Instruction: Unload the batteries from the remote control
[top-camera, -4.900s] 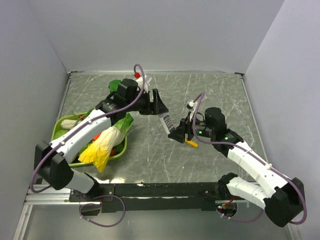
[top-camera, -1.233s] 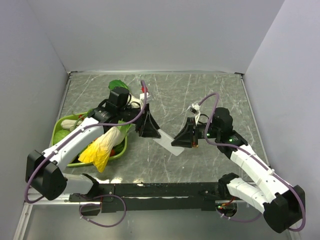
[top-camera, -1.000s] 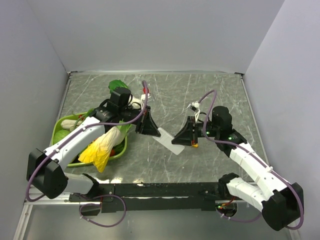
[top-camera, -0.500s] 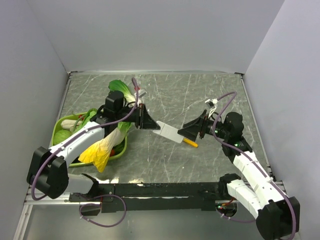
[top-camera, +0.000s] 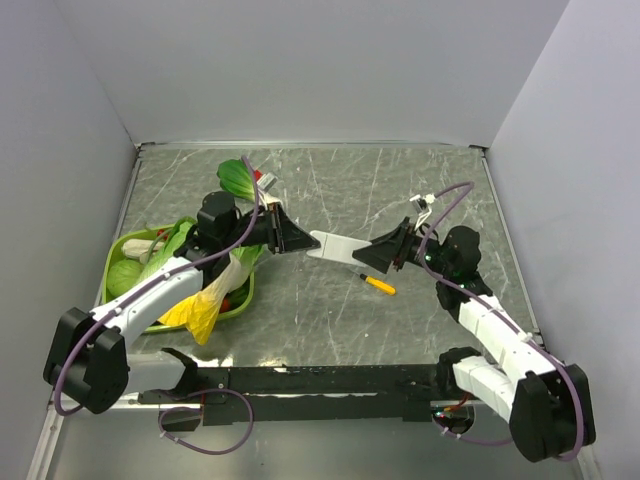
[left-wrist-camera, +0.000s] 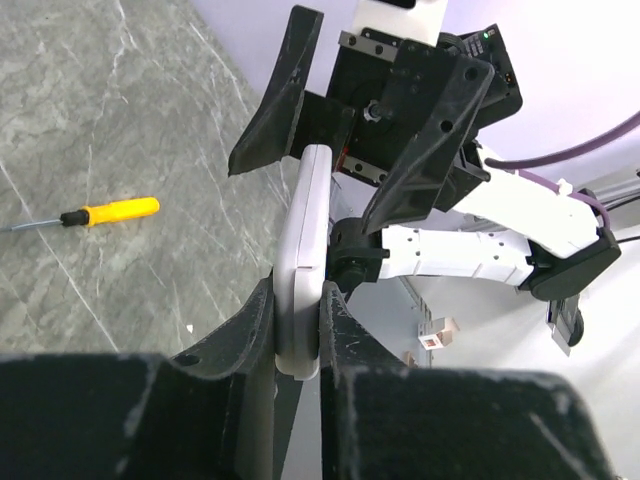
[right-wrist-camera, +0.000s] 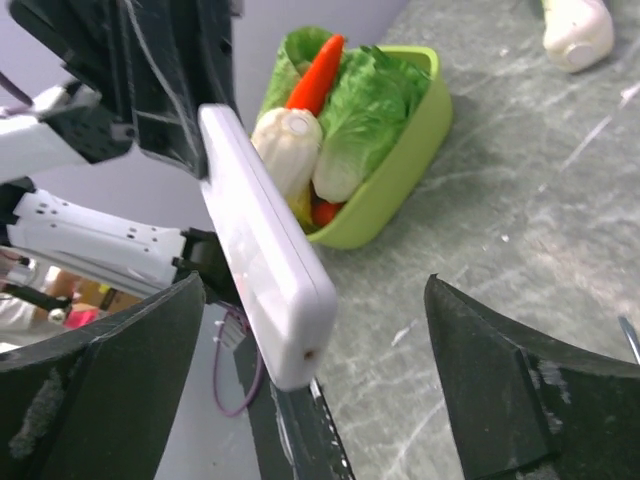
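Observation:
The remote control (top-camera: 336, 247) is a slim white bar held off the table, its plain side up. My left gripper (top-camera: 298, 238) is shut on its left end; in the left wrist view the remote control (left-wrist-camera: 303, 240) stands edge-on, pinched between the two fingers of that gripper (left-wrist-camera: 298, 305). My right gripper (top-camera: 380, 258) is open at the remote's other end. In the right wrist view the remote control (right-wrist-camera: 262, 245) points between the spread fingers (right-wrist-camera: 120, 385) of the right gripper (right-wrist-camera: 315, 385) without touching either. The batteries are hidden from every view.
A yellow-handled screwdriver (top-camera: 378, 285) lies on the marble table (top-camera: 400, 190) below the right gripper, also seen as the screwdriver (left-wrist-camera: 108, 212). A green basket (top-camera: 118, 249) of vegetables sits at the left under the left arm. Grey walls close three sides.
The right gripper has opened and let go of the remote's end, drawing back right. The left gripper has closed on the remote and taken it over in mid-air. The screwdriver lies uncovered.

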